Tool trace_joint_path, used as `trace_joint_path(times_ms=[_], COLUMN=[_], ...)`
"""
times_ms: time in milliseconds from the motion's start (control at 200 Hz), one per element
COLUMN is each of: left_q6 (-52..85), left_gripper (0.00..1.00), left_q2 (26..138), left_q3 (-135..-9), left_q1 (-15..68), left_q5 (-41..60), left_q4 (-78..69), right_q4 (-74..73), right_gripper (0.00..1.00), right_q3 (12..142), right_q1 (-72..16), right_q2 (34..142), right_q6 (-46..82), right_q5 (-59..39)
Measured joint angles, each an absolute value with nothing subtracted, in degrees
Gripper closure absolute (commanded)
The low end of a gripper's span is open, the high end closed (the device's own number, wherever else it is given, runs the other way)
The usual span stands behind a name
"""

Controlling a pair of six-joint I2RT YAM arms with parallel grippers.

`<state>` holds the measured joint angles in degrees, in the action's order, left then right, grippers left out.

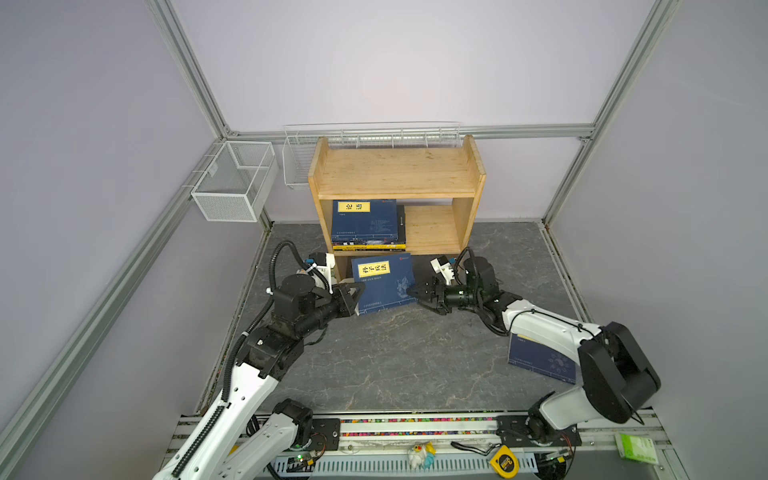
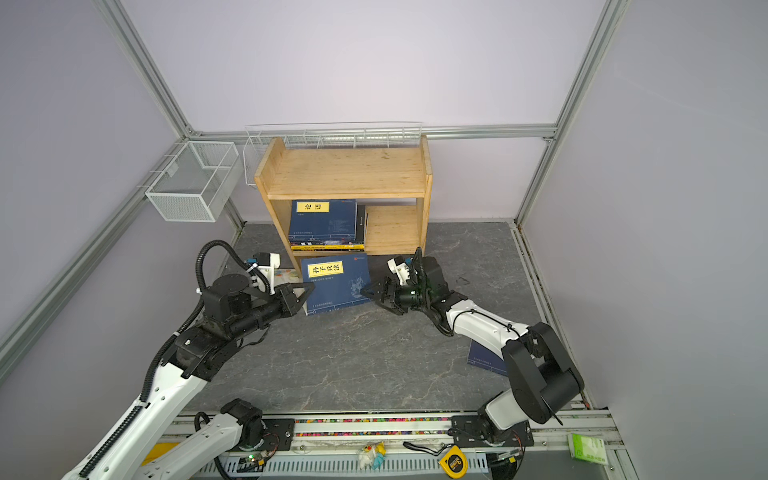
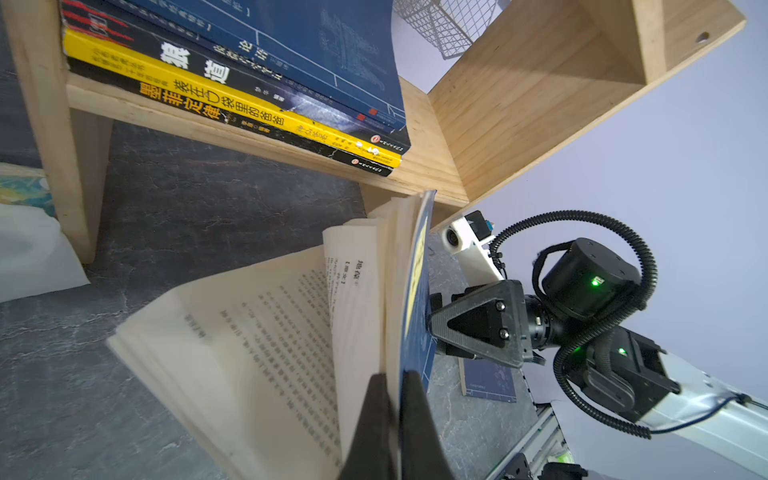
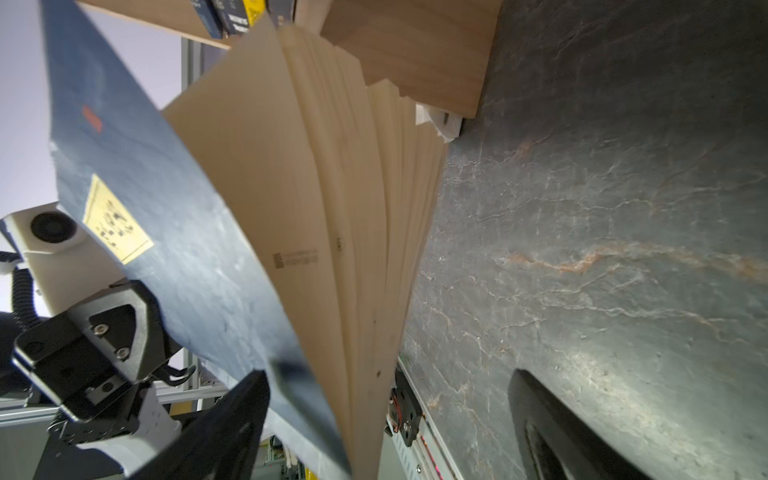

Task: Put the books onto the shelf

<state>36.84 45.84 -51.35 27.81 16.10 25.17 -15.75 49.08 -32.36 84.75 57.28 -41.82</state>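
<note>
The left hand (image 1: 360, 297) is clamped on the left edge of a navy book (image 1: 384, 284), which it holds tilted just in front of the shelf (image 1: 432, 228), pages fanning loose under the cover. The right hand (image 1: 415, 296) is spread apart at the book's right edge. A stack (image 1: 365, 224) lies on the shelf's lower board, and a second book (image 1: 536, 357) lies on the worktop (image 1: 395, 365).
</note>
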Motion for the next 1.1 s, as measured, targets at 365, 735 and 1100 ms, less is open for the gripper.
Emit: trace_joint_path(times_ms=[365,735,1100], left_q6=[38.09,38.09,37.10], left_gripper=[1.00,1.00,0.23], left_q2=[43.05,42.35,43.31], left_q3=[-53.17,-53.17,-54.65], left_q1=[27.83,27.81,27.81], left_q5=[20.23,20.21,17.34], left_q4=[24.32,22.98,23.88], right_q4=[-21.47,-31.90,-4.14], right_gripper=[0.38,0.71,0.88], right_q3=[49.25,48.10,60.38], right_q1=[-33.28,-33.21,-33.17], right_q2=[79.24,79.18,68.20], right_q6=[63.37,71.68,54.17], right_q5=[-42.96,-42.92,-35.59])
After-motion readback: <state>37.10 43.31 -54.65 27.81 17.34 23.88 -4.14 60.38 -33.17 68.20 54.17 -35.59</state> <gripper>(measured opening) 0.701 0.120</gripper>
